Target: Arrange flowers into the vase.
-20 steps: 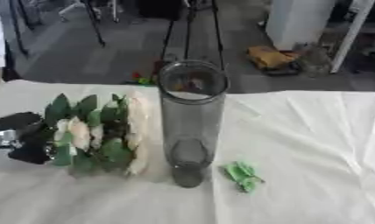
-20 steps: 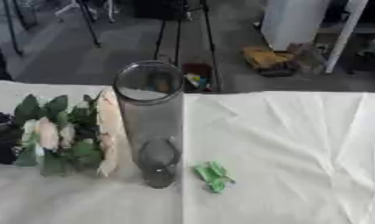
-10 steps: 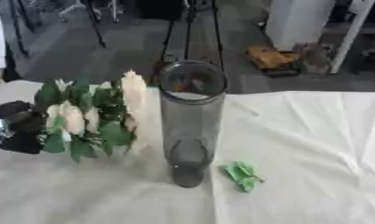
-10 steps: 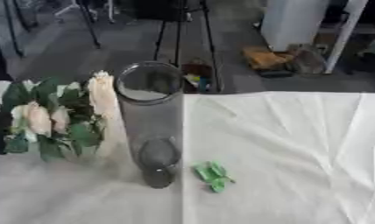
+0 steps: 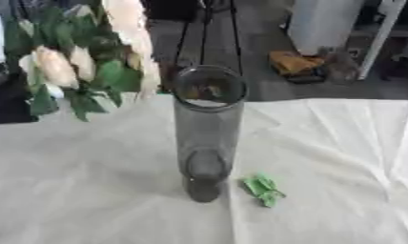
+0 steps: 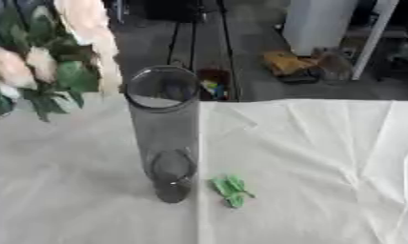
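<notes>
A tall, clear grey glass vase stands upright in the middle of the white tablecloth, and nothing is inside it. A bouquet of cream flowers with green leaves hangs in the air at the upper left, above and left of the vase's rim. Its blooms point mostly right. My left hand is a dark shape at the left edge below the leaves, shut on the bouquet's lower end. My right hand is out of sight.
A small green leaf scrap lies on the cloth just right of the vase's foot. Beyond the table's far edge are dark tripod legs, an orange object on the floor and a white cabinet.
The bouquet has risen from lying on the table left of the vase to hanging high at the upper left, its blooms still facing mostly right. The vase and the leaf scrap have stayed put.
</notes>
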Robot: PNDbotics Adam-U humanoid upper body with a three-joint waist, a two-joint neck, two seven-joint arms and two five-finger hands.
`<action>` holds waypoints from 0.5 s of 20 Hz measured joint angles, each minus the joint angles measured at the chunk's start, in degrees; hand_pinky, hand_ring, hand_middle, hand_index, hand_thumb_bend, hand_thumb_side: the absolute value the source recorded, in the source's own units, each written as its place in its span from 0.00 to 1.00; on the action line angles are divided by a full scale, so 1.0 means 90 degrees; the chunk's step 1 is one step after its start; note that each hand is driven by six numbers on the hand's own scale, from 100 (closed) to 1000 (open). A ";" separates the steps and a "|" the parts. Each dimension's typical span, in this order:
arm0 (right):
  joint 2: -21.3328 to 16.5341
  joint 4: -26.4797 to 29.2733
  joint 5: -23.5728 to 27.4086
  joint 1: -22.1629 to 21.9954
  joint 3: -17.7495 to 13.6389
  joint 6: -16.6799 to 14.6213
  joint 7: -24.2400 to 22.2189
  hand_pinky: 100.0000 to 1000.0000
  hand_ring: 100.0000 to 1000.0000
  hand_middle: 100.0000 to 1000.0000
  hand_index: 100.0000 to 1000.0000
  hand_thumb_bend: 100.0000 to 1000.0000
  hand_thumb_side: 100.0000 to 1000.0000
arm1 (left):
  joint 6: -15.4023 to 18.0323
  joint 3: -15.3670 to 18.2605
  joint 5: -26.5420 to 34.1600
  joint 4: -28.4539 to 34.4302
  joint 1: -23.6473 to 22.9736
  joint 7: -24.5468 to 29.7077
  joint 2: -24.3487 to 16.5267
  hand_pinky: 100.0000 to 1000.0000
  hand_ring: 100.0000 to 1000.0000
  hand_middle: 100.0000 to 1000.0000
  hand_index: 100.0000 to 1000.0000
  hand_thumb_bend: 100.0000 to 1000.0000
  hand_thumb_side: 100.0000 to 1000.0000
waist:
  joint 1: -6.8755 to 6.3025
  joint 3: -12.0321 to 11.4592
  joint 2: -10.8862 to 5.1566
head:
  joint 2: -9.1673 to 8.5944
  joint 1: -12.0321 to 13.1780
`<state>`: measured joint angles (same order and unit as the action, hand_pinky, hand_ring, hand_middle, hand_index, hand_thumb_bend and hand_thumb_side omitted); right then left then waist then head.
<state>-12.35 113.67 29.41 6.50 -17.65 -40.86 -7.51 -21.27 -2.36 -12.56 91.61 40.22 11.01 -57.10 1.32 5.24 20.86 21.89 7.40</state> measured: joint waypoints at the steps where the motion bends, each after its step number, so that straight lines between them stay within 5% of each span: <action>1: -0.0002 0.0000 0.0006 -0.0003 0.0000 0.0001 0.0001 0.75 0.67 0.43 0.86 0.00 0.82 | -0.0064 0.0003 0.0170 0.0072 0.0092 -0.0183 0.0040 0.00 0.00 0.00 0.00 0.00 0.40 | -0.0004 0.0002 -0.0022 | 0.0030 0.0000; 10: -0.0060 0.0000 0.0081 -0.0052 0.0015 0.0061 -0.0011 0.76 0.68 0.43 0.87 0.00 0.82 | -0.0369 -0.0048 0.1919 0.0383 0.1199 -0.1423 0.0570 0.00 0.00 0.00 0.00 0.00 0.54 | -0.0136 0.0090 -0.0166 | 0.0226 0.0023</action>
<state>-12.89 113.67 30.14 6.04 -17.52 -40.31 -7.60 -24.59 -2.79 4.71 95.06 51.01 -1.80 -51.97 0.09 6.05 19.36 23.92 7.60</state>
